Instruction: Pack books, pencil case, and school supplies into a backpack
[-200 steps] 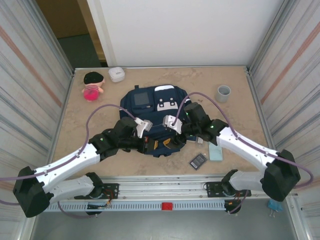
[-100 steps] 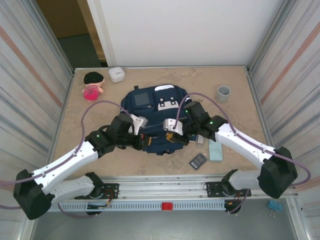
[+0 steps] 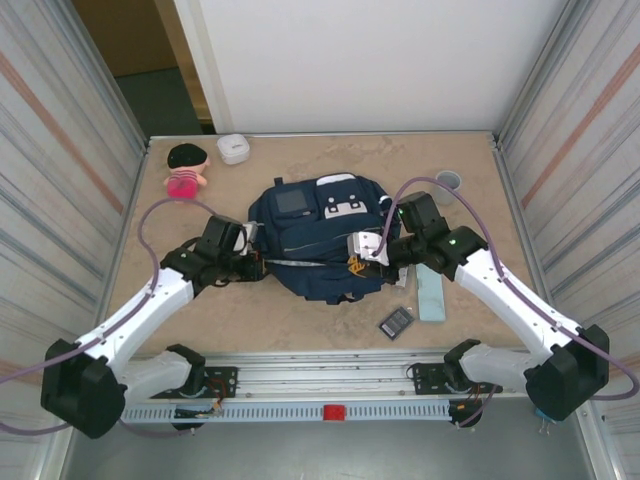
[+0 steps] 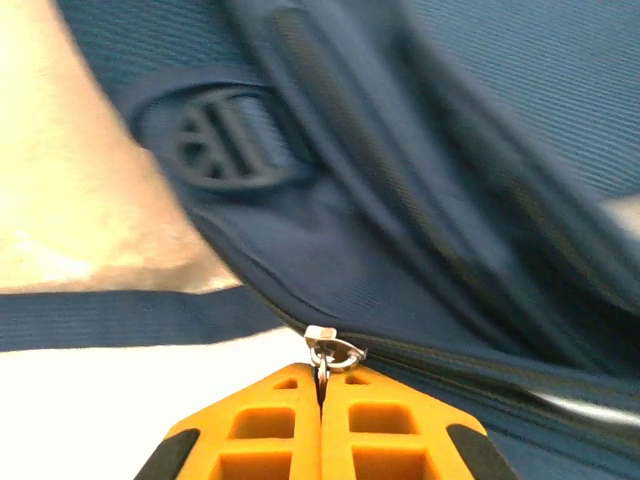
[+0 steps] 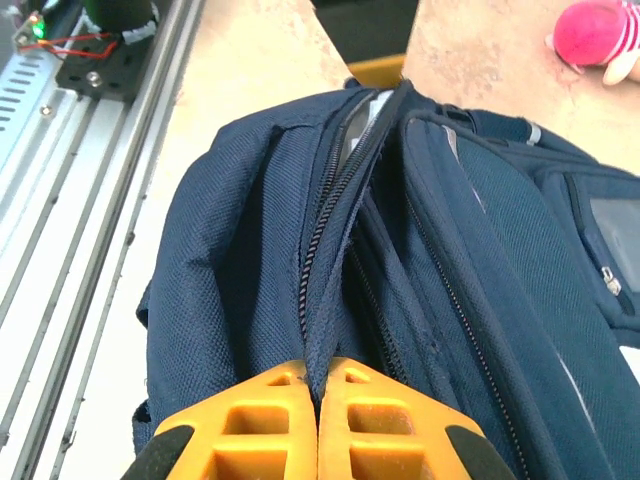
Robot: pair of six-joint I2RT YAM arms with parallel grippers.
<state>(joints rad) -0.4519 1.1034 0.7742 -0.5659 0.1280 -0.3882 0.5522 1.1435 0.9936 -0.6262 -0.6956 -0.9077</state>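
**Both pincers clamped on the backpack's main zip; pencil case and gridded pad lie outside**

The backpack (image 3: pixel 300 238) lies flat in the middle of the table (image 3: pixel 200 300), its front with the white patches and the small clear-window pocket facing up.

The left gripper (image 4: pixel 320 378) is at the backpack's left side. Its orange fingers are pressed together on the zip pull (image 4: pixel 324 346), whose small metal ring sits right at their tips, on the zip line of the backpack.

The right gripper (image 5: pixel 318 372) is at the backpack's right side. Its fingers are squeezed together too, pinching the fabric edge where the main zip runs.

In the right wrist view that zip stands slightly parted toward the far end of the backpack, and a pale sliver shows inside the gap. What it belongs to cannot be told. The front pocket zips beside it look closed.

The pencil case (image 3: pixel 431 297) lies on the table just off the backpack's near right corner, apart from it. The small dark pad with the gridded face (image 3: pixel 396 321) lies a little nearer to the arm bases, also off that corner.

A grey cup (image 3: pixel 447 182) stands beyond the backpack's far right corner, partly behind a cable; its contents cannot be made out. A small white box (image 3: pixel 233 148) and a pink doll (image 3: pixel 184 171) sit beyond the backpack's far left corner.
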